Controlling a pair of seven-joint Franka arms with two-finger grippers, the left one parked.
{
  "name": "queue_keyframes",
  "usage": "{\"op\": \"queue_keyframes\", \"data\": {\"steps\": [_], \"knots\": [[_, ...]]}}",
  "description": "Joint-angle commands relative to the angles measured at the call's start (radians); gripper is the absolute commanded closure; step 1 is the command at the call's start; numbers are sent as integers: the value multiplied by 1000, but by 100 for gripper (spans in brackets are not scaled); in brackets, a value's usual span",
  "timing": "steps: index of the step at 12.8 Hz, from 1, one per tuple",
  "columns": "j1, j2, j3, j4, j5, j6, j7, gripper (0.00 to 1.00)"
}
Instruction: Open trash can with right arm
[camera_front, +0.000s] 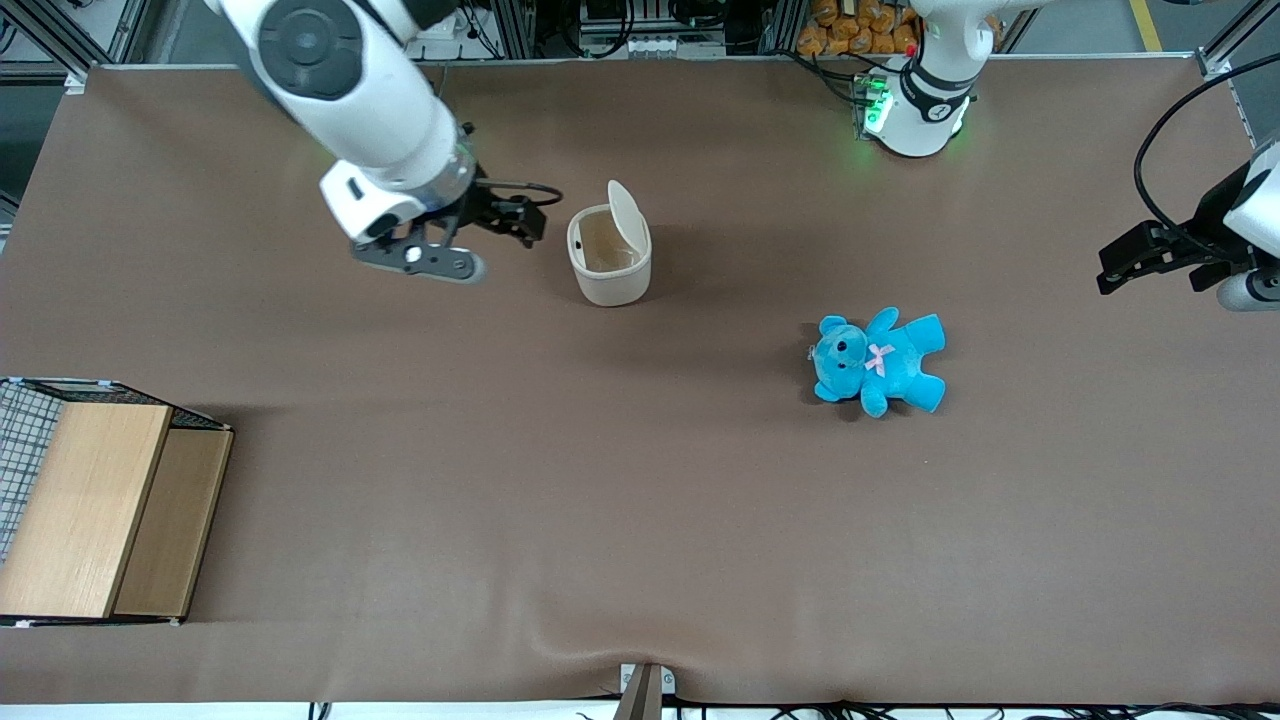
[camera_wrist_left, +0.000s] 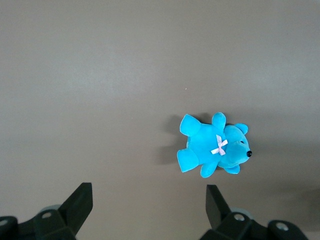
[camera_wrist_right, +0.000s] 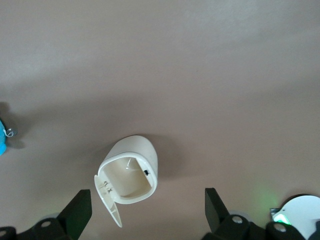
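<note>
The cream-white trash can (camera_front: 609, 260) stands on the brown table with its flip lid (camera_front: 627, 217) swung up, showing the tan inside. It also shows in the right wrist view (camera_wrist_right: 131, 172), lid (camera_wrist_right: 108, 201) open. The right arm (camera_front: 345, 90) reaches over the table. Its black gripper (camera_front: 500, 218) hangs above the table beside the can, toward the working arm's end, not touching it. Its fingers (camera_wrist_right: 77, 214) are spread wide and hold nothing.
A blue plush bear (camera_front: 878, 361) lies nearer the front camera than the can, toward the parked arm's end; it shows in the left wrist view (camera_wrist_left: 214, 151). A wooden box with a wire basket (camera_front: 95, 505) sits at the working arm's end, near the table's front edge.
</note>
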Motion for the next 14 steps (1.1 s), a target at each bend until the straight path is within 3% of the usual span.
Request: {"op": "queue_keyframes", "data": {"steps": [1,4,9,14], "knots": [[-6,9,-52,74,-8,-67,-103,0],[-4,0,-140,139,-10,-150,-202,0],[2,-78,-350,144,-8,-241,-526,0],[5,-147,-511,139,-3,-267,-685,0]]}}
